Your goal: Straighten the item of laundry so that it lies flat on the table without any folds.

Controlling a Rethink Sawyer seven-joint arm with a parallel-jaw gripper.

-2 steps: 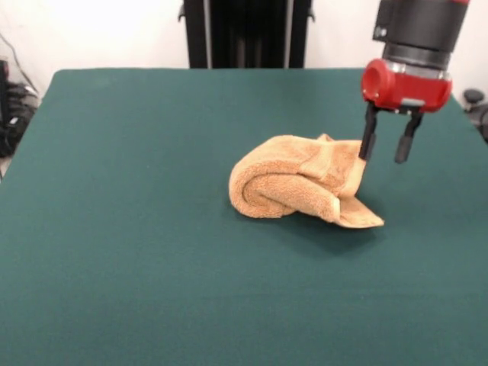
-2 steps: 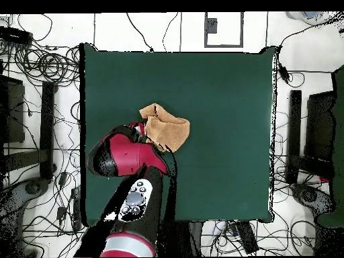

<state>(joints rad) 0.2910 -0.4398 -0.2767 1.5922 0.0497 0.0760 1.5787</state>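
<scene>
Front view: the towel point(image 1: 299, 186) sits bunched and rolled up near the middle of the green desk point(image 1: 122, 229)
Jaws: spread apart, holding nothing
Gripper point(image 1: 388, 151): by the towel's edge

In the overhead view the red arm point(image 2: 127, 156) covers the gripper partly, and also the towel's point(image 2: 164, 130) edge at about 8 o'clock, so contact there cannot be judged. In the front view the arm point(image 1: 415, 42) is cut off by the top edge at 1 o'clock. The towel's point(image 1: 301, 181) folds hide its inner layers and underside; no tag or woven band can be made out
</scene>
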